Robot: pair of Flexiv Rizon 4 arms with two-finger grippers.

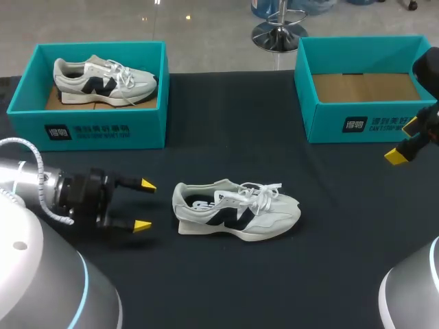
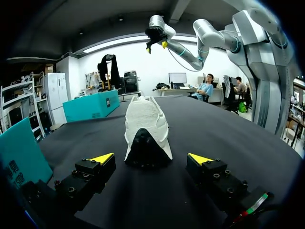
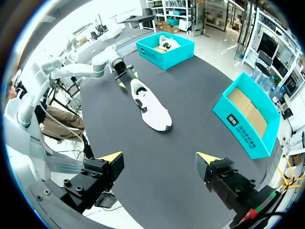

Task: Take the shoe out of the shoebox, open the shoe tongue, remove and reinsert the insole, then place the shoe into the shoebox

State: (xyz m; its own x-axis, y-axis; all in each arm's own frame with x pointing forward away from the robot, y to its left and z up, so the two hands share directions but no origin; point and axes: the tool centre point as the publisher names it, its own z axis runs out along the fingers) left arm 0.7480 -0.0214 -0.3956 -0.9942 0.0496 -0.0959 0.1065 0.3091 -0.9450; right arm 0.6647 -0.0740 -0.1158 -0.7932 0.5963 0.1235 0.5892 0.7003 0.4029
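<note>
From the head view, the shoe (image 1: 236, 210) sits upright on its sole on the black table (image 1: 309, 274), out of both boxes. Our left gripper (image 1: 145, 204) is just off the shoe's heel, not touching, fingers spread wide. Our right gripper (image 1: 405, 147) is well away past the toe. The empty shoebox (image 1: 357, 123) is behind the toe end, and the other shoebox (image 1: 89, 127), with a second shoe (image 1: 103, 81) in it, is behind the heel end. In the left wrist view, the shoe (image 2: 145, 119) is heel-on, just ahead of the wide-open, empty left gripper (image 2: 151, 164). In the right wrist view, the right gripper (image 3: 159, 158) is spread wide holding nothing, with the shoe (image 3: 150, 107) well ahead of it.
</note>
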